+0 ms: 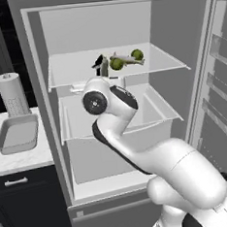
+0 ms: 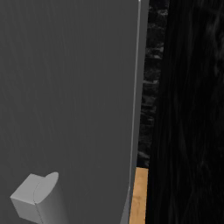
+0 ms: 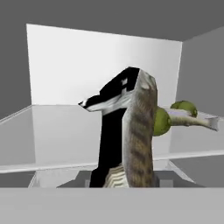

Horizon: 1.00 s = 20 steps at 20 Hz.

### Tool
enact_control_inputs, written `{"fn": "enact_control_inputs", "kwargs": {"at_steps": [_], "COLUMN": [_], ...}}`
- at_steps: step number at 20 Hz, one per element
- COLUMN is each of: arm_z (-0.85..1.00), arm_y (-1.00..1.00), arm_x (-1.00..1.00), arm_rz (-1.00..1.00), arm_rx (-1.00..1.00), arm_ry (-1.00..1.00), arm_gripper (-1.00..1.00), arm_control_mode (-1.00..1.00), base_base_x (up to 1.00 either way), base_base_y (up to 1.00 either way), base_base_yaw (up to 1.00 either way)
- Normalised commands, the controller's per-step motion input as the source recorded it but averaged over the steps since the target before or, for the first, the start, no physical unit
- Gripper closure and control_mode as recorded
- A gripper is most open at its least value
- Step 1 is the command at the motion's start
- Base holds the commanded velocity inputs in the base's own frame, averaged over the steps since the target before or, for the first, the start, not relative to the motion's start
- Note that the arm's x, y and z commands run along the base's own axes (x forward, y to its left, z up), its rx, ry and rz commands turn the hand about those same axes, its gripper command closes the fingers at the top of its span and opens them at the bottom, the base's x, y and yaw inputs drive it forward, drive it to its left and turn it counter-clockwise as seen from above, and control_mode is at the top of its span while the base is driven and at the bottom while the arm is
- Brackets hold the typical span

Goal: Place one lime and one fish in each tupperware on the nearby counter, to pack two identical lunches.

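Fish (image 3: 138,131) stands on end between the fingers of the gripper (image 1: 101,65), long axis running up and away from the hand, just above the fridge's upper shelf (image 1: 164,60). The gripper is closed partway and appears clamped on this fish. Just beyond lie two limes (image 1: 116,63) and a second fish (image 1: 129,59). Both tupperware trays sit well off to the left on the surface (image 1: 27,159); one tray (image 1: 17,133) is in plain sight, so the carry swings leftward out of the fridge.
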Motion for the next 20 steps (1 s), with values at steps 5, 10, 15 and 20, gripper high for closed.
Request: {"fn": "enact_control_inputs", "kwargs": {"at_steps": [5,10,15,20], "arm_z": [-0.24,-0.82,-0.80,0.00], "arm_y": [-0.30,-0.36,-0.08,0.00], "arm_x": [-1.00,-1.00,-0.76,0.00], "arm_rz": [-0.07,-0.03,0.00,0.00], "arm_rx": [0.01,0.03,0.01,0.00], "arm_ry": [0.00,0.43,0.53,0.00], "arm_gripper": [1.00,1.00,1.00,1.00], "arm_control_mode": [-1.00,-1.00,1.00,1.00], "base_base_x": [0.00,0.00,-0.20,-0.92], "base_base_y": [0.00,0.00,0.00,0.47], "base_base_yaw": [0.00,0.00,0.00,0.00]}}
